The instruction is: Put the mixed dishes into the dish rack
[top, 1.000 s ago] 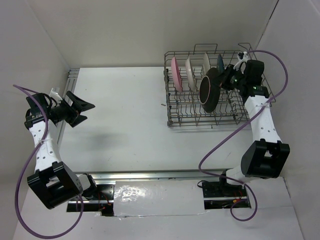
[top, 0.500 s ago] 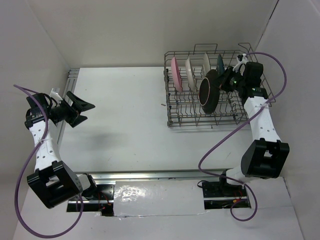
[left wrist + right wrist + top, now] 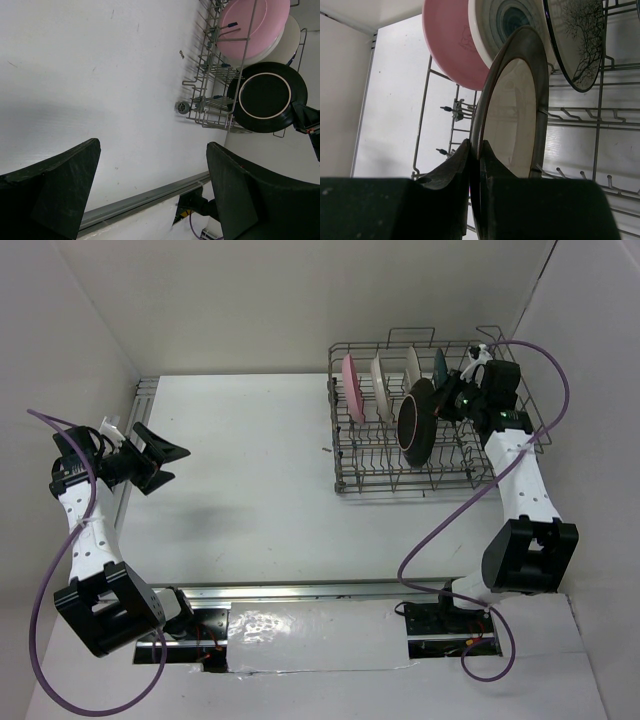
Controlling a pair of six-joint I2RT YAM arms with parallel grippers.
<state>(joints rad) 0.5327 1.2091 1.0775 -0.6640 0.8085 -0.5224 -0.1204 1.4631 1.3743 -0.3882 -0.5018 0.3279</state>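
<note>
The dish rack point(image 3: 385, 488) stands at the back right of the table. Upright in it are a pink plate point(image 3: 351, 388), a cream plate with blue centre point(image 3: 380, 388), a grey branch-drawing plate point(image 3: 411, 362) and a dark teal plate point(image 3: 440, 364). My right gripper point(image 3: 447, 403) is shut on the rim of the brown-rimmed cream plate point(image 3: 415, 423), held upright over the rack's tines. The right wrist view shows the jaws point(image 3: 476, 147) pinching that plate point(image 3: 512, 115), with the pink plate point(image 3: 450, 45) behind it. My left gripper point(image 3: 165, 462) hangs open and empty at the far left.
A small speck point(image 3: 327, 450) lies on the white table left of the rack. A metal rail point(image 3: 300, 590) runs along the near edge. White walls close in on both sides and behind. The right arm's purple cable point(image 3: 440, 530) loops in front of the rack.
My right gripper has stayed almost still over the rack with the brown-rimmed plate. The left arm has not moved.
</note>
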